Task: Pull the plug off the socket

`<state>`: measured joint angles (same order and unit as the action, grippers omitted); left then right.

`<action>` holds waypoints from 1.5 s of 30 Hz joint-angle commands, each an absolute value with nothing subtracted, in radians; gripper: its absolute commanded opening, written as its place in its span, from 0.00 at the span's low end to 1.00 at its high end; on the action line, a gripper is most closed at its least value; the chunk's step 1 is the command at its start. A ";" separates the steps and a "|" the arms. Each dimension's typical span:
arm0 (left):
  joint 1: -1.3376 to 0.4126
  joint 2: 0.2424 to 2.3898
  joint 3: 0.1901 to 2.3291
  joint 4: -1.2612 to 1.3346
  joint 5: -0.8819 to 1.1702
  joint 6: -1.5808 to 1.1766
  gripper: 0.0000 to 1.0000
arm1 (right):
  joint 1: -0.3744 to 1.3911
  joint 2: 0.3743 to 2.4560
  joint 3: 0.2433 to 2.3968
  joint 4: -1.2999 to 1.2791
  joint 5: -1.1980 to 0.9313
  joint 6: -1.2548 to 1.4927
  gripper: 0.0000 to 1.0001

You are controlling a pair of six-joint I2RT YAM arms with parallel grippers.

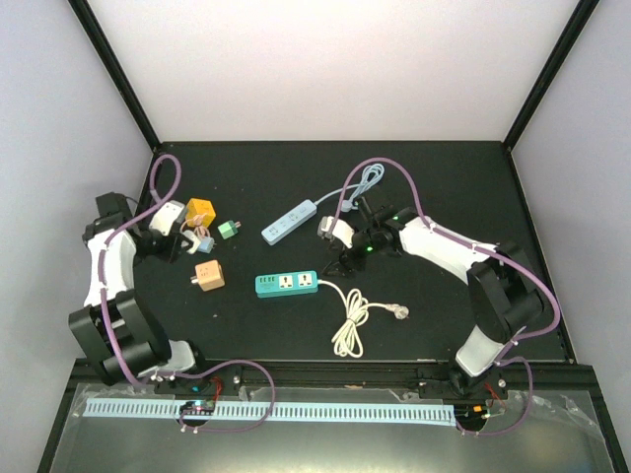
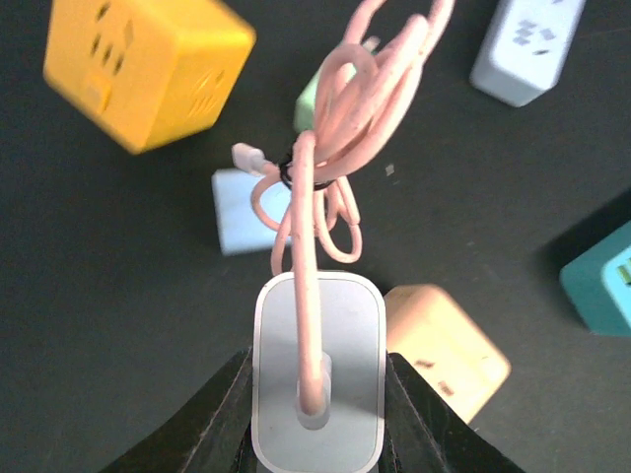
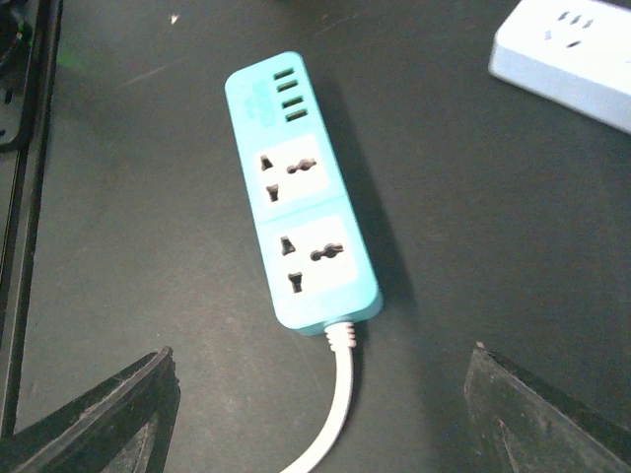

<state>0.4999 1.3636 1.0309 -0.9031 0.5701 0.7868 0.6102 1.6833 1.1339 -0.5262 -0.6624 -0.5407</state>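
Note:
My left gripper (image 2: 317, 404) is shut on a white plug adapter (image 2: 317, 345), one finger on each side. A bundled pink cable (image 2: 335, 128) runs out of its face. The adapter's prong side is hidden. In the top view the left gripper (image 1: 177, 232) holds the plug (image 1: 169, 215) just left of a yellow cube socket (image 1: 201, 211), which also shows in the left wrist view (image 2: 148, 69), apart from the plug. My right gripper (image 3: 325, 414) is open and empty over the cord end of a teal power strip (image 3: 301, 192), and shows in the top view (image 1: 345, 258).
A peach cube socket (image 1: 208, 276) lies in front of the left gripper. A small green adapter (image 1: 230, 229) and a light blue power strip (image 1: 289, 222) lie mid-table. The teal strip (image 1: 287, 284) trails a coiled white cord (image 1: 350, 320) to the right.

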 commanded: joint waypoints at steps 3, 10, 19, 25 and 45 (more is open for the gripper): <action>0.636 1.489 1.067 -0.920 0.581 0.822 0.18 | 0.625 1.710 1.154 -0.548 -0.633 -0.560 0.82; 0.674 1.616 1.060 -1.001 0.584 0.918 0.19 | 0.627 1.719 1.154 -0.552 -0.635 -0.561 0.81; 0.675 1.767 1.071 -1.038 0.588 0.911 0.24 | 0.636 1.730 1.154 -0.556 -0.629 -0.569 0.81; 0.678 1.749 1.050 -0.949 0.519 0.843 0.44 | 0.692 1.755 1.167 -0.556 -0.570 -0.586 0.79; 0.699 1.630 1.015 -0.873 0.373 0.823 0.99 | 0.844 1.925 1.369 -0.644 -0.345 -0.661 0.84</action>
<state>0.6937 1.6943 1.0306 -0.8906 0.4126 0.7879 0.8223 1.8725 1.3003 -0.5911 -0.3943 -0.6201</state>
